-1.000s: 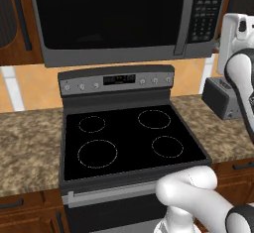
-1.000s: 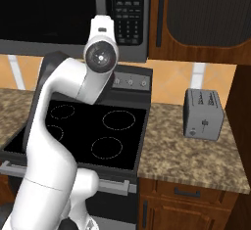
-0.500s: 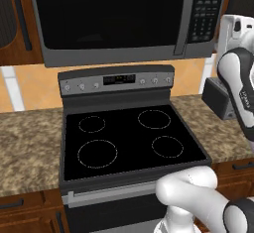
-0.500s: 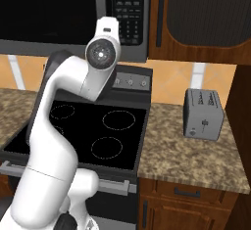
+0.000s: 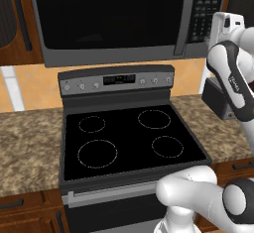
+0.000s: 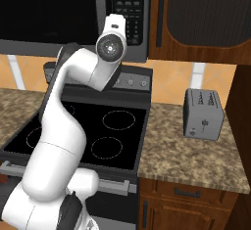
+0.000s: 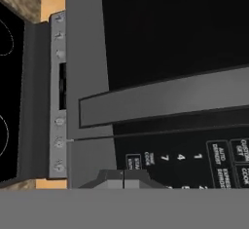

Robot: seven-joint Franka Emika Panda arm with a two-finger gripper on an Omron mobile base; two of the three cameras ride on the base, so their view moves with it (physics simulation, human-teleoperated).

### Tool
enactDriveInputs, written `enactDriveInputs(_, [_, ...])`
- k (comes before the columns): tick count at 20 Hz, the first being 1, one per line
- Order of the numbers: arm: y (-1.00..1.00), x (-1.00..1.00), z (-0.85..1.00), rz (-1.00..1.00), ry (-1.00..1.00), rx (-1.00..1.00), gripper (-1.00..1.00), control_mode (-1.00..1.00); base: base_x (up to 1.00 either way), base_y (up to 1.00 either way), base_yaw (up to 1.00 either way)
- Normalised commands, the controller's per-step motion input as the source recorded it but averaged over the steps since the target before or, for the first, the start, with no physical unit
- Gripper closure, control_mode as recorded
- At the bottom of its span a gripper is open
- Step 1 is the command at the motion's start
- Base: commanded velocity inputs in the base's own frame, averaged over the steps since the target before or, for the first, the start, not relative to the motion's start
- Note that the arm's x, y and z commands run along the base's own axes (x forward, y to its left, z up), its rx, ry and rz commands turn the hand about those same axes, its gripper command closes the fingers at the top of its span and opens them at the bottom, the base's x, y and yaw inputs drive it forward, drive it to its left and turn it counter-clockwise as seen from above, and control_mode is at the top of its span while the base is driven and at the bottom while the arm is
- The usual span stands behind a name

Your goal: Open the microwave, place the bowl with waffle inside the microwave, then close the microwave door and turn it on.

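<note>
The microwave (image 5: pixel 114 19) hangs above the stove with the microwave door (image 5: pixel 109 14) closed flat. Its long grey handle (image 5: pixel 184 19) stands just left of the keypad (image 5: pixel 204 9). My hand is raised at the microwave's right end, in front of the keypad (image 6: pixel 128 9). In the hand view, rolled on its side, my gripper (image 7: pixel 124 177) is shut with nothing in it. Its tips point at the keypad (image 7: pixel 194 160), just past the handle bar (image 7: pixel 165 101) and the dark door glass (image 7: pixel 170 23). The bowl and the waffle are out of view.
A black-topped stove (image 5: pixel 129 138) with a knob panel (image 5: pixel 116 81) sits under the microwave. Speckled granite counter (image 6: pixel 191 150) runs on both sides. A grey toaster (image 6: pixel 203 114) stands on the right counter. Brown wooden cabinets (image 6: pixel 206 13) flank the microwave.
My hand has drifted slightly forward, closer to the microwave front, toward the keypad, and the forearm has swung with it. The door stays closed and the gripper stays shut.
</note>
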Motion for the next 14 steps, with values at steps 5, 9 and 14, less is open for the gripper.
enactDriveInputs(5, [-0.02,0.49,0.0,0.0,0.0,0.01,1.0,-1.0,0.0,0.0,0.0])
enactDriveInputs(9, [0.0,0.56,0.0,0.0,0.0,0.0,1.0,-1.0,0.0,0.0,0.0])
enactDriveInputs(14, [-0.14,0.62,-0.06,0.0,0.0,0.0,1.0,-1.0,0.0,0.0,0.0])
